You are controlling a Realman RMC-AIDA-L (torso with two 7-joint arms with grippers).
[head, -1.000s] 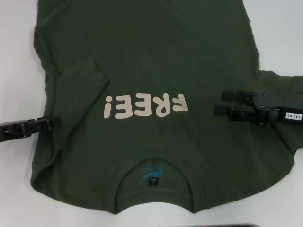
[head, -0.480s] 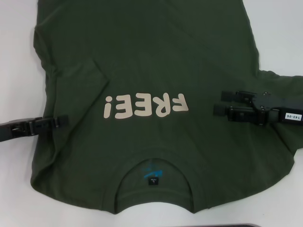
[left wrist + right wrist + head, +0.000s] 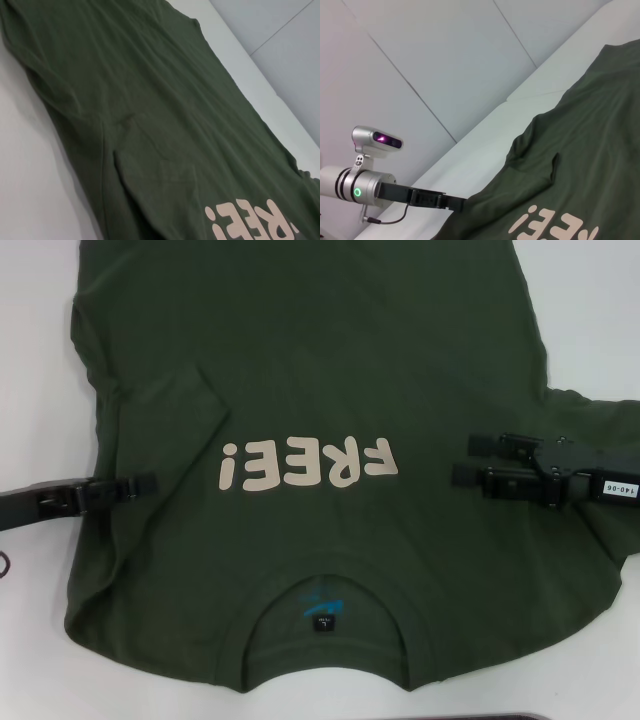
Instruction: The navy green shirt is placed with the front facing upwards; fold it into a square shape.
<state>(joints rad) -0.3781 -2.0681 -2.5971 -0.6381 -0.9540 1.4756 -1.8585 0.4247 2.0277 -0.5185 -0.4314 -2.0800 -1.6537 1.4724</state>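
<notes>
Surface: a white worktop is seen under everything, with pale wall panels behind it in the right wrist view.
Shirt: the dark green shirt is spread front-up across the worktop, neck towards the robot, body running away from it; the cream "FREE!" lettering is seen on the chest and the dark neck label inside the collar.
Left sleeve: it appears already turned in over the body, a diagonal edge lying beside the lettering.
Right sleeve: it is left spread outward under the right arm.
Left gripper: the left gripper is held low over the shirt's left side, level with the lettering; the jaws look partly open, but whether cloth is pinched cannot be told.
Right gripper: the right gripper is held over the right chest beside the lettering; its jaws are parted, nothing between them.
Progress: early, as judged; the right side and the lengthwise folds are still to be made.
</notes>
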